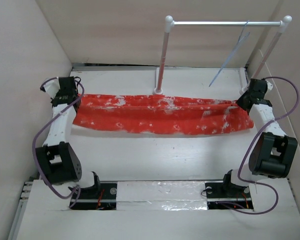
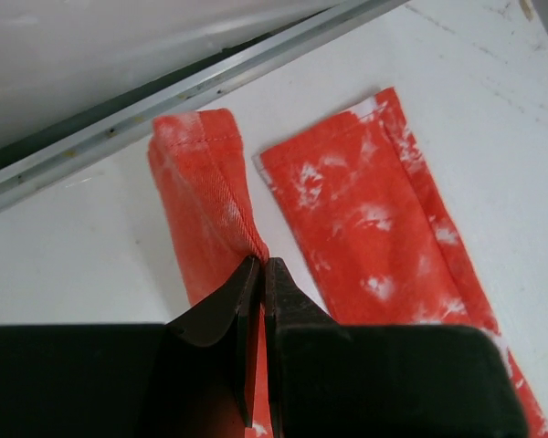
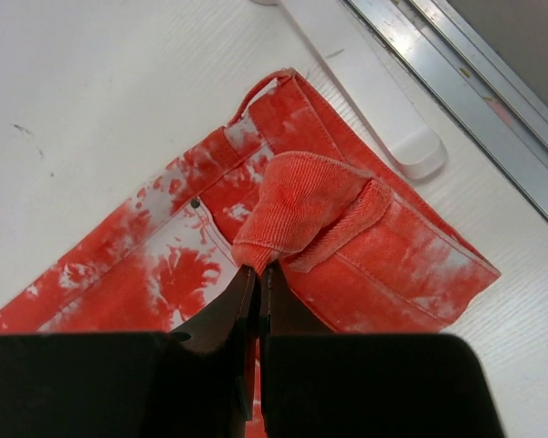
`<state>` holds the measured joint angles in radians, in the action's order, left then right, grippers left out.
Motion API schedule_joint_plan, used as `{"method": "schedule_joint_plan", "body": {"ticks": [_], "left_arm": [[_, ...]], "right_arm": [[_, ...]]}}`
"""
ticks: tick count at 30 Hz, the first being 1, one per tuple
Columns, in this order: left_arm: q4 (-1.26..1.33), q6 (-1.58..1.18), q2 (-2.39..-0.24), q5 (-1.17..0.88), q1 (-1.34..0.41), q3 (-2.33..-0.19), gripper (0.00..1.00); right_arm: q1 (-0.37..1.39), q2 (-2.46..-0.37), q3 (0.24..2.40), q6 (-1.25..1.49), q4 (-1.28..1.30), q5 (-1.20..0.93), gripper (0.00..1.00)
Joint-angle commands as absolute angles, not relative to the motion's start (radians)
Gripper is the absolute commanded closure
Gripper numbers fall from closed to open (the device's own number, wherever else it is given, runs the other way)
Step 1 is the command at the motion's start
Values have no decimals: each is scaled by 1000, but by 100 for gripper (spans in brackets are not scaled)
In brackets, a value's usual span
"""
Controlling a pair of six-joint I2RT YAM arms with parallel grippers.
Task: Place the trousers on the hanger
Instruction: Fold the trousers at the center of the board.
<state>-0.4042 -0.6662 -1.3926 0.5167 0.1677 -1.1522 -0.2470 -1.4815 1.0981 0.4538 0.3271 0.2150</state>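
Trousers (image 1: 162, 115) red-orange, white-blotched, stretched flat, ends pinched

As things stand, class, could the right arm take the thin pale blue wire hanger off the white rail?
Probably not yet: the right gripper is shut on the waist of the red-orange speckled trousers. The hanger hangs close behind it with nothing between, so once freed it likely could.

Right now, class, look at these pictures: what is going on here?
Two robot arms hold the red trousers stretched out across the table. The left gripper is shut on a fold of one leg near its hem; the right gripper is shut on the waist end. The hanger hangs bare on the rail behind.
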Motion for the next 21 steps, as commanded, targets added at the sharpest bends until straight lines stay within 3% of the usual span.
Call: {"method": "schedule_joint_plan", "body": {"ticks": [1,21], "left_arm": [[-416,-652,-1485,635,189,-1293,100],[-380,-540,-1968,592,137,-1718,100]], "right_arm": [[-255,-1497,1181,449,212,304,100],[-291,-1784,1391,407,170,224,100]]}}
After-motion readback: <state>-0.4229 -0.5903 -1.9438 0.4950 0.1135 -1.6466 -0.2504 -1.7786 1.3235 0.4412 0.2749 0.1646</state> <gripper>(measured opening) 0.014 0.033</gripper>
